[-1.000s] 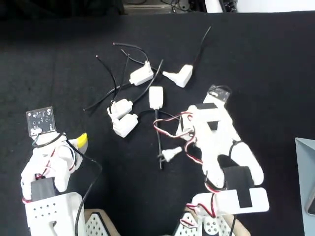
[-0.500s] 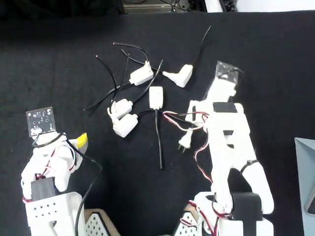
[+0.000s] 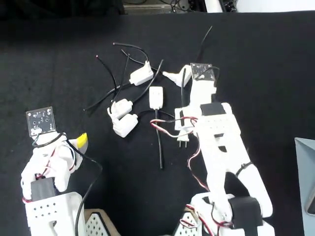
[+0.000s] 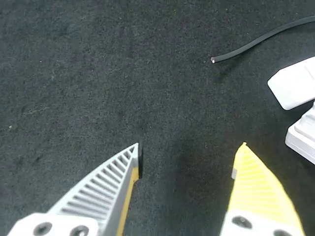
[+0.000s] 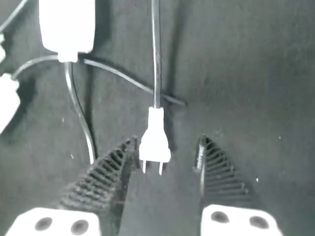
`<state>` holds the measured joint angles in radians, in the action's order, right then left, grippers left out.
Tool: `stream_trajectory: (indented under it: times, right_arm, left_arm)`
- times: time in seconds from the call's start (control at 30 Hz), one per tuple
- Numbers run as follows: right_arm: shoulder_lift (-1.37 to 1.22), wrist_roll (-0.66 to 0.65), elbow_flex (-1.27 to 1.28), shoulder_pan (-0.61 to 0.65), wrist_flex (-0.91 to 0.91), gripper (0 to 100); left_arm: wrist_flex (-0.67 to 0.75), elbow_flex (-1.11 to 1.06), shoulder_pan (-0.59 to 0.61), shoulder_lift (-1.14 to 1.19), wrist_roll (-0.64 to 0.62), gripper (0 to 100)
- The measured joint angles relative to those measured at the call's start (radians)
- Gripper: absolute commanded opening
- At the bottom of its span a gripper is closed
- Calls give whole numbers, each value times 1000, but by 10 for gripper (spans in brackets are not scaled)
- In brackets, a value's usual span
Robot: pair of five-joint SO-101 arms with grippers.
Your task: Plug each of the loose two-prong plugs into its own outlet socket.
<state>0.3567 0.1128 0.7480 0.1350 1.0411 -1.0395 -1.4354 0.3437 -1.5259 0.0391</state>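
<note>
A white two-prong plug on a black cable lies on the black mat, prongs toward the table's front edge. My right gripper is open around it. In the right wrist view the plug sits between the dark fingers, close to one and clear of the other. Several white outlet sockets lie behind it: one straight ahead, one farther back, one beside the right arm's wrist, and two to the left. My left gripper is open over bare mat at the front left.
Loose black cables fan out behind the sockets, and one cable runs toward the front. Red and white arm wires hang near the plug. A grey-blue object stands at the right edge.
The right arm stretched toward the back and swung left. The plug turned from lying sideways to prongs-forward and shifted up and right with the gripper. The left arm stayed still.
</note>
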Motion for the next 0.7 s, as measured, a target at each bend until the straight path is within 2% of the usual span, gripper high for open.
stream_trajectory:
  times: [0.23,0.7]
  right_arm:
    - [-23,-64,84,-11,-54,156]
    - [-261,-72,28,-20,-140,155]
  left_arm:
    - [0,0,0,0,0,300]
    - [0,0,0,0,0,300]
